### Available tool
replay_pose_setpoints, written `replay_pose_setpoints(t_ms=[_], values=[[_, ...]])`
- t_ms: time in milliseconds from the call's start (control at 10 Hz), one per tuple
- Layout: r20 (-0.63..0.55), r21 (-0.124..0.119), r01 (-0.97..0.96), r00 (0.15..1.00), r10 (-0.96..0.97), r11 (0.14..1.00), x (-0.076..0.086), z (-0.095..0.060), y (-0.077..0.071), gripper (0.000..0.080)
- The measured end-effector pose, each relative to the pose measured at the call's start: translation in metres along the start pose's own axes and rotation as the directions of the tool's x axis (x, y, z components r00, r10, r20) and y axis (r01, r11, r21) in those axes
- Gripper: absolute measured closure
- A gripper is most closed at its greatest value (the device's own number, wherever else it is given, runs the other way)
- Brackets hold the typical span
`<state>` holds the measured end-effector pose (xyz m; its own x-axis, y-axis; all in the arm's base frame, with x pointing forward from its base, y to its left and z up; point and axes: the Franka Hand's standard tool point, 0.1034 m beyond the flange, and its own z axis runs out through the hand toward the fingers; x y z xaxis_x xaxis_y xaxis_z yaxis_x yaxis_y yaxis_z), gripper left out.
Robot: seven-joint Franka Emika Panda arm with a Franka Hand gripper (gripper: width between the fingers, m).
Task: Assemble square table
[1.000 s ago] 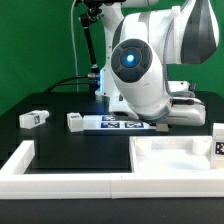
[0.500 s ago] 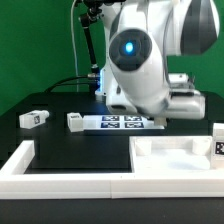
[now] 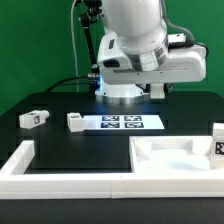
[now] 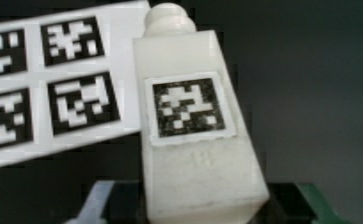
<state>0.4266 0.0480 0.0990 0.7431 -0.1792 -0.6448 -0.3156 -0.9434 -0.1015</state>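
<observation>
Shows the black surface [image 3: 60, 140] bearing the white square slab [image 3: 170, 160] at the exterior view's lower right, next to the low border wall [image 3: 20, 158]. Shows the marker board [image 3: 125, 122] behind, 1 leg block [image 3: 75, 121] just beside its end and a 2nd leg block [image 3: 33, 117] farther toward the exterior view's left. Holds a tagged 3rd leg block [image 4: 196, 120] clamped in the partly closed tool [image 4: 210, 205].

Marker board [image 3: 125, 122] flat on black table [image 3: 90, 146]

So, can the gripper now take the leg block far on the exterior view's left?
Probably not yet: the gripper is shut on another leg block. Otherwise the far leg block looks unblocked.
</observation>
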Motion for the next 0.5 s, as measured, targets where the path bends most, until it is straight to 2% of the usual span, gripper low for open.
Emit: replay_pose_setpoints(t_ms=[200,300,400,500], values=[[-0.157,0.01,0.022,0.987,-0.02,1.0,0.001,-0.014,-0.005,0.0502],[-0.211,0.025,0.051,0.977,-0.045,0.998,0.004,-0.042,-0.008,0.0502],[-0.323,0.038,0.094,0.943,-0.076,0.995,0.015,-0.087,-0.009,0.0502],[-0.427,0.047,0.124,0.899,-0.093,0.991,0.024,-0.113,-0.007,0.0502]])
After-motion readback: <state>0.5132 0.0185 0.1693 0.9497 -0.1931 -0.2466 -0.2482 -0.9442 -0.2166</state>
